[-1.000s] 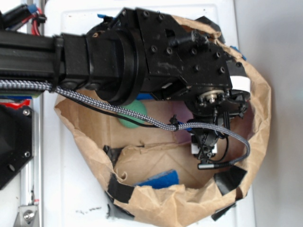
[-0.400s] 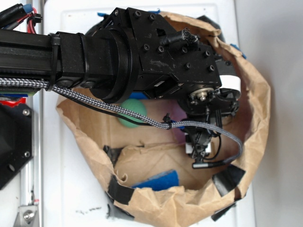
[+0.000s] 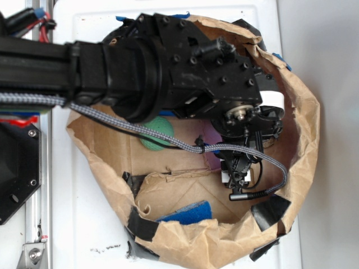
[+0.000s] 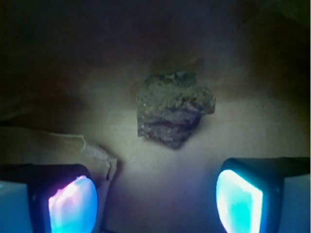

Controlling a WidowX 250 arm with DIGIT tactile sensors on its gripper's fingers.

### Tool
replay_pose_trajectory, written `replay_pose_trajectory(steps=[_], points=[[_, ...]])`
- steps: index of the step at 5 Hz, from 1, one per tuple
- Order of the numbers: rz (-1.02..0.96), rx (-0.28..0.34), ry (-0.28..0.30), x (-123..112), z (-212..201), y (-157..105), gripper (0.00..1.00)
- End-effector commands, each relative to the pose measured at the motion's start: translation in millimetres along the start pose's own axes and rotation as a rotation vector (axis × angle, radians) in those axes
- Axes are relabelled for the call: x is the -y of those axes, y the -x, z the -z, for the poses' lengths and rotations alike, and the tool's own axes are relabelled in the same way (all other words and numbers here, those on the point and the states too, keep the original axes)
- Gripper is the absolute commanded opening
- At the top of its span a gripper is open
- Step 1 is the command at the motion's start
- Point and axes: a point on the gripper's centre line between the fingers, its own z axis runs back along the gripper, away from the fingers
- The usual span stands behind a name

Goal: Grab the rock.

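Since a second ago we see the arm (image 3: pixel 168 67) has shifted slightly left over the bag (image 3: pixel 303 129), and the gripper (image 3: pixel 238 176) with it; the change from the last frame is very small. More of the green ball (image 3: pixel 160 134) shows below the arm now.

In the wrist view the rock (image 4: pixel 172 109) lies on the brown paper floor of the bag, ahead of the gripper (image 4: pixel 155 194) and roughly centred between its two fingers, a little nearer the right one. It is not between the pads: it sits beyond their tips, apart from both. The left pad (image 4: pixel 73 204) glows pink and blue, the right pad (image 4: pixel 238 201) cyan. The jaws stand wide apart and hold nothing. A fold of paper (image 4: pixel 92 155) rises just beside the left finger.

In the exterior view we can see only a bit of the rock; the arm and wrist cover most of that part of the bag. A blue thing (image 3: pixel 188 213) lies near the bag's lower wall, and black tape (image 3: pixel 272 210) marks the rim.
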Motion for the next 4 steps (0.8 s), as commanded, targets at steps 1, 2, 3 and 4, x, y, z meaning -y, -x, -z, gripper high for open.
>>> replay_pose_trajectory(steps=[1,2,3,4], points=[[-0.070,0.057,-0.009,-11.7,-5.8,-26.0,1.00],[-0.068,0.062,-0.010,-11.2,-4.1,-29.8,1.00],[-0.063,0.071,-0.011,-9.2,-3.8,-32.5,1.00],[-0.075,0.096,-0.010,-9.4,-5.1,-36.1,1.00]])
